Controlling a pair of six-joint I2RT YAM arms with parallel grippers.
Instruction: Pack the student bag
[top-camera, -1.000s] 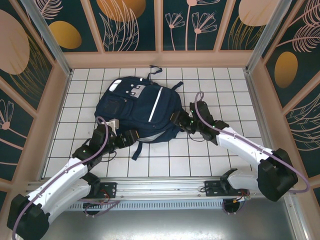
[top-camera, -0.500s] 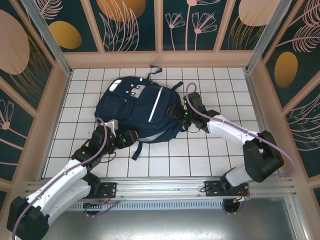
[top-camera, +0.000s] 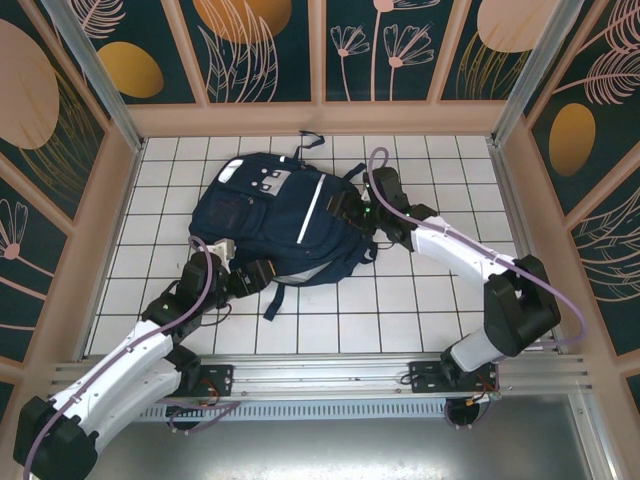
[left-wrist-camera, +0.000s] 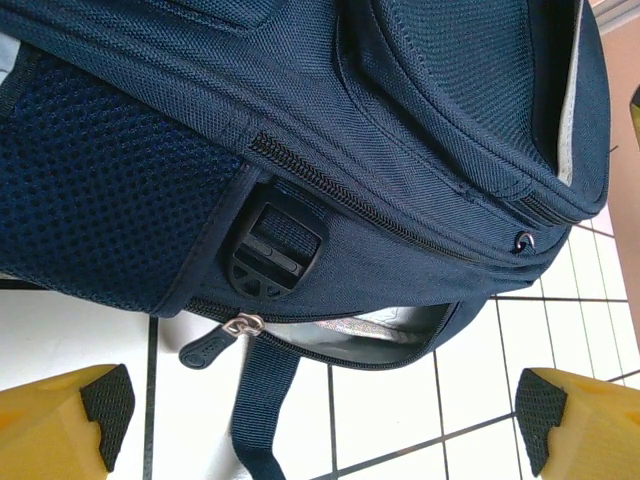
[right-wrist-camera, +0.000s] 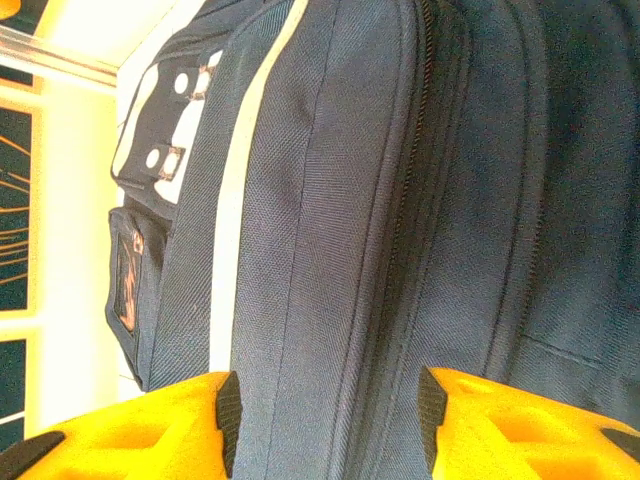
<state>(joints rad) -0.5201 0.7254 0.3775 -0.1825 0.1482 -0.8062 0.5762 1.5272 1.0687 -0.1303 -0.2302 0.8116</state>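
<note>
The white tiled table (top-camera: 420, 310) carried one student bag (top-camera: 275, 215), a navy backpack lying front-up towards the far left of the middle, and it was the one thing on the tiles apart from the two arms. With no loose item waiting beside it, I judged the filling largely done and the closing left to do: along the bag's near edge one zip opening (left-wrist-camera: 370, 335) gaped a little and showed pale lining. What was inside could not be seen. The left gripper (top-camera: 258, 275) sat at that near edge with its pincer spread wide, its two yellow fingertips (left-wrist-camera: 105, 400) well apart and holding nothing. The right gripper (top-camera: 350, 212) was at the bag's right flank, its pincer half spread astride a ridge of the navy fabric. Whether its pads (right-wrist-camera: 430, 400) were pinching that fabric or only flanking it, I could not tell. Counted smaller: one white stripe (top-camera: 310, 210) down the front, one dark strap (left-wrist-camera: 262, 410) trailing onto the tiles, one black buckle (left-wrist-camera: 273, 255) on the side, and one zip pull (left-wrist-camera: 210, 345) at the left end of the gaping zip, just beside the strap.
</note>
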